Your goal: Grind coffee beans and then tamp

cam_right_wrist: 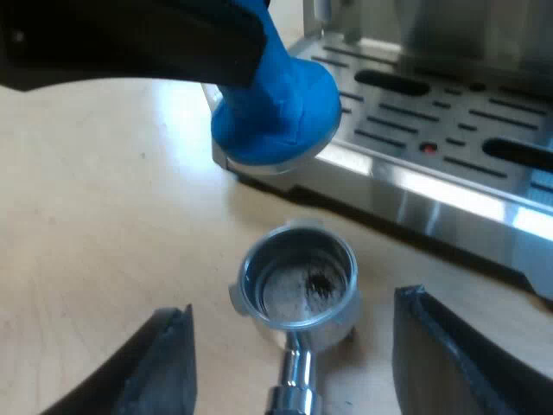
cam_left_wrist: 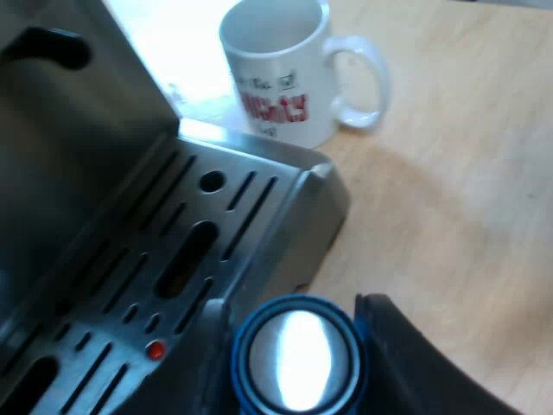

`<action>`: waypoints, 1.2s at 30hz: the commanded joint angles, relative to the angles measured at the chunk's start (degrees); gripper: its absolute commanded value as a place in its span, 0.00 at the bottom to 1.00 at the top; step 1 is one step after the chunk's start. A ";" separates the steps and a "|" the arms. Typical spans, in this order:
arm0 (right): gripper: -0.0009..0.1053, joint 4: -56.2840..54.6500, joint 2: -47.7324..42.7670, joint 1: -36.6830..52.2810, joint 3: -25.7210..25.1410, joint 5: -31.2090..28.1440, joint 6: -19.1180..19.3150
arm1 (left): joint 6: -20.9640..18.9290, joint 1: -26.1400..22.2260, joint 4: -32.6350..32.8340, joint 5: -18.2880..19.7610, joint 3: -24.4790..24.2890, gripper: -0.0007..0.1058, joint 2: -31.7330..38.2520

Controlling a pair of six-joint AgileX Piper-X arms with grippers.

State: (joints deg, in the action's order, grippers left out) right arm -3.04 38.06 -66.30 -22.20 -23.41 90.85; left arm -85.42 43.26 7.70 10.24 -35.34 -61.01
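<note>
**Tamper Poised, Tamping Not Yet Done**

Held blue tamper (cam_left_wrist: 298, 359) clamped in left gripper (cam_left_wrist: 302, 350), near holder (cam_right_wrist: 298, 281) lying on table (cam_right_wrist: 95, 225) beside espresso machine (cam_right_wrist: 449, 130). Kept right gripper (cam_right_wrist: 302, 367) spread wide astride holder. Judged grounds scant, tamping left.

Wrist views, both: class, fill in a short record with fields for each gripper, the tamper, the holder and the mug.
left gripper: jaws shut on the blue tamper
right gripper: jaws open, either side of the holder
tamper: held off the table, by the drip tray's corner
holder: lying on the table, traces of grounds in its basket
mug: upright, beside the drip tray
</note>
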 commanded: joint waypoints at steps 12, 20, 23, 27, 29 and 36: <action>0.50 6.26 0.01 0.08 -0.11 3.12 0.87 | -0.23 -8.79 10.23 -1.43 -0.47 0.08 2.26; 0.50 6.26 0.01 0.08 -0.11 6.10 10.91 | -0.23 -13.21 12.19 -1.43 -0.25 0.08 2.26; 0.50 6.26 0.01 0.08 -0.11 6.10 10.90 | -0.23 -15.33 12.10 -1.43 0.65 0.08 2.26; 0.50 6.26 0.01 0.08 -0.11 6.10 10.90 | -0.10 -18.54 11.26 -1.43 3.43 0.08 2.26; 0.50 6.26 0.01 0.08 -0.11 6.10 10.90 | -0.10 -19.59 10.29 -1.43 4.88 0.08 2.26; 0.50 6.26 0.01 0.08 -0.11 6.10 10.90 | -0.10 -19.96 3.04 0.24 10.15 0.08 2.30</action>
State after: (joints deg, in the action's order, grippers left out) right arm 2.60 38.06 -66.30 -22.20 -17.68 100.76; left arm -85.42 23.29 13.25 9.91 -25.57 -59.16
